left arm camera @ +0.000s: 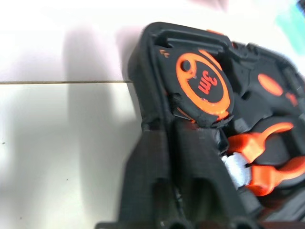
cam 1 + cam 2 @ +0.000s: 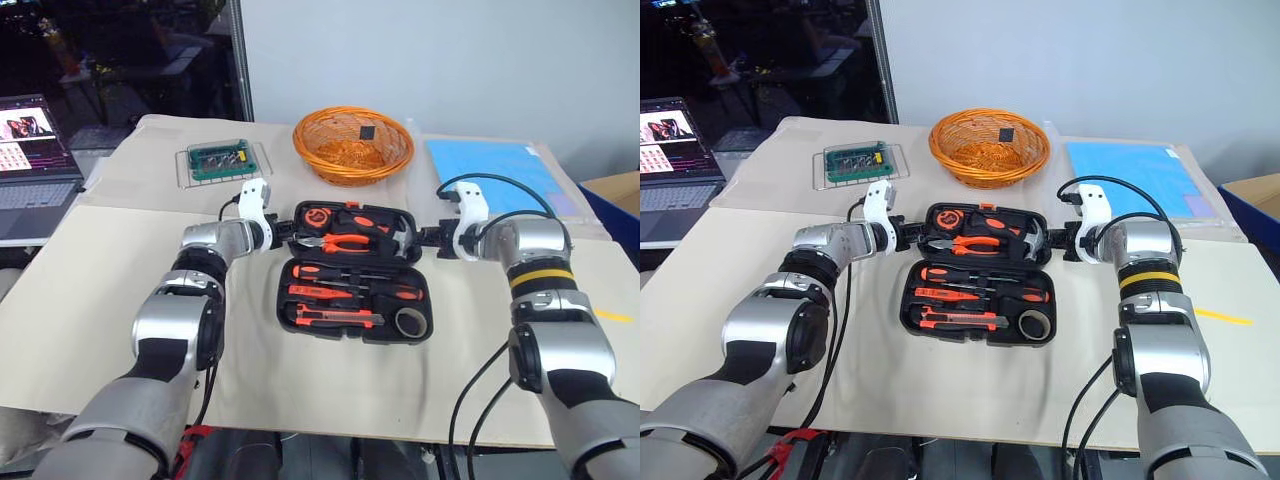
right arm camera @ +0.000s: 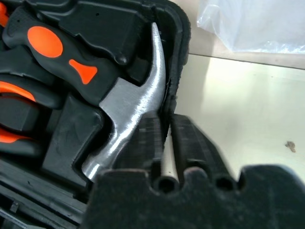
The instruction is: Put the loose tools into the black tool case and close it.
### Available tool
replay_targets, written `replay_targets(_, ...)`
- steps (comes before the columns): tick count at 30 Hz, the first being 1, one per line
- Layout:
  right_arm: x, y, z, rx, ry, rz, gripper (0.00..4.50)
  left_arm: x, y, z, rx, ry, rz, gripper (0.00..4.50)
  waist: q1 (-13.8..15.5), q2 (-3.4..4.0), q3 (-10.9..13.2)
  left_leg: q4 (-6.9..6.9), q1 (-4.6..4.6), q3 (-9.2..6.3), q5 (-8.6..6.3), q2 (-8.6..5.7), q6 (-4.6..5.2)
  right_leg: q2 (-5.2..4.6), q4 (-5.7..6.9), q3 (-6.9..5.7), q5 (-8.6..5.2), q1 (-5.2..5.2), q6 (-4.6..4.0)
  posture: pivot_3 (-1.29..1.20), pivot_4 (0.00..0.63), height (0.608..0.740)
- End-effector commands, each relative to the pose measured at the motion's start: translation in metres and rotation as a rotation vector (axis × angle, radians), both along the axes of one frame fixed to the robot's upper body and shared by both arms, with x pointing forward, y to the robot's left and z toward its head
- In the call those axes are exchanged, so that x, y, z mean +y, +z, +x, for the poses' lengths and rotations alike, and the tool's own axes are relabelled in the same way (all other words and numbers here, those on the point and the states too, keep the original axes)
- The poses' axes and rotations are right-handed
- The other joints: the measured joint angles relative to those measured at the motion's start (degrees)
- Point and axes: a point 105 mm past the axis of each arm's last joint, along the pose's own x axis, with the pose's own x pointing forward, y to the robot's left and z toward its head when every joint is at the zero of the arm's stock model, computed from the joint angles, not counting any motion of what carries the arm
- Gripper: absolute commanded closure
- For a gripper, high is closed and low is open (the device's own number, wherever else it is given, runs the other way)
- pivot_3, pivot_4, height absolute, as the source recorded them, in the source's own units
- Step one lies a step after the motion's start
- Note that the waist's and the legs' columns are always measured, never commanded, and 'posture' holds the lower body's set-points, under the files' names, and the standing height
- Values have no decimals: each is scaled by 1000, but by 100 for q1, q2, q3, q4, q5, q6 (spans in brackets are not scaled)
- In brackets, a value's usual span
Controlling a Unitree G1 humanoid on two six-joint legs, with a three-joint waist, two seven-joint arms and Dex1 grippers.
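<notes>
Tools all seated, the left gripper (image 2: 284,232) and right gripper (image 2: 428,238) each pinch the far half's rim of the black tool case (image 2: 355,330) (probably its lid), 2 holds for folding it shut.

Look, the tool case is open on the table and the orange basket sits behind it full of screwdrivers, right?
Almost. The tool case is open on the table, and the orange basket does sit behind it, but no screwdrivers are in the basket. The left eye view shows the screwdrivers lying inside the case, in the half nearer the robot, beside the tape roll.
</notes>
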Motion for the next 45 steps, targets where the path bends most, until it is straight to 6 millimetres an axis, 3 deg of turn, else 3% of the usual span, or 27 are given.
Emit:
replay_targets(1, 15, 25, 1, -129, 76, 64, 4444, -9, 24, -2, -64, -94, -78, 4500, -13, 0, 0, -2, 0, 0, 0, 0, -1, 1, 1, 0, 0, -2, 0, 0, 150, 740)
replay_targets(5, 20, 60, -15, -392, 162, -7, 4444, -16, 49, -11, -199, -239, -137, 4500, -34, 6, 4, -19, -14, -2, 2, 0, -4, 2, 0, 0, 0, -22, 0, 0, 150, 740)
replay_targets(10, 16, 80, -57, -653, 151, -138, 4444, -11, 53, -22, -507, -301, 107, 4500, 19, 18, 11, -30, -105, -7, 35, -2, -57, 1, 53, 0, 2, -116, -3, 0, 150, 740)
replay_targets(11, 24, 87, -76, -747, 188, -92, 4444, -12, 51, -31, -591, -330, 169, 4500, 32, 19, 12, -30, -105, -7, 37, -3, -59, -1, 53, 0, 2, -116, -3, 0, 150, 740)
replay_targets(14, 27, 81, -107, -802, 159, -96, 4444, -10, 38, -54, -775, -389, 321, 4500, 21, 28, 13, -26, -104, -6, 36, -3, -58, 0, 53, 1, 2, -115, -3, 0, 150, 740)
replay_targets(21, 17, 70, -140, -867, 83, -241, 4444, 6, 34, -73, -924, -392, 448, 4500, 39, 29, 15, -8, -56, -5, 64, -2, -40, 0, 50, 2, 6, -79, -8, 0, 150, 740)
replay_targets(31, 17, 64, -166, -932, 128, -474, 4444, 31, 28, -86, -1002, -410, 592, 4500, 62, 30, 15, 2, -50, -6, 83, -2, -37, 2, 59, 8, 25, -73, -8, 0, 150, 740)
replay_targets(35, 22, 42, -188, -879, 189, -495, 4444, 45, 13, -106, -966, -514, 601, 4500, 81, 33, 13, -2, -49, -6, 83, 0, -37, 3, 58, 8, 24, -74, -8, 0, 150, 740)
replay_targets(36, 21, 37, -192, -865, 191, -491, 4500, 47, 11, -109, -962, -532, 605, 3794, 80, 34, 12, -11, -39, -5, 82, 1, -37, 2, 56, 8, 23, -69, -9, 0, 150, 740)
replay_targets(37, 21, 32, -196, -845, 212, -505, 4500, 50, 10, -112, -958, -544, 609, 3698, 76, 36, 11, -15, -35, -5, 82, 1, -37, 2, 55, 8, 22, -66, -10, 0, 150, 740)
replay_targets(39, 22, 22, -203, -802, 256, -523, 4500, 59, 8, -114, -900, -532, 590, 2909, 74, 36, 12, -19, -21, -3, 82, 3, -37, 2, 54, 9, 21, -54, -13, 0, 150, 740)
replay_targets(41, 23, 0, -219, -686, 371, -573, 3791, 74, -1, -125, -757, -578, 532, 2167, 68, 35, 12, -13, -5, -3, 82, 5, -38, 2, 49, 7, 18, -34, -11, 0, 150, 740)
replay_targets(43, 15, -7, -227, -617, 394, -599, 3527, 87, -5, -134, -629, -604, 473, 1412, 66, 31, 11, -13, 16, -4, 80, 13, -40, 2, 38, -4, -20, -6, -7, 0, 150, 740)
replay_targets(45, -4, -7, -245, -504, 408, -564, 3527, 114, 4, -147, -488, -614, 403, 1412, 64, 31, 12, -19, 46, -4, 75, 16, -48, -1, 35, -6, -35, 19, -25, 0, 150, 740)
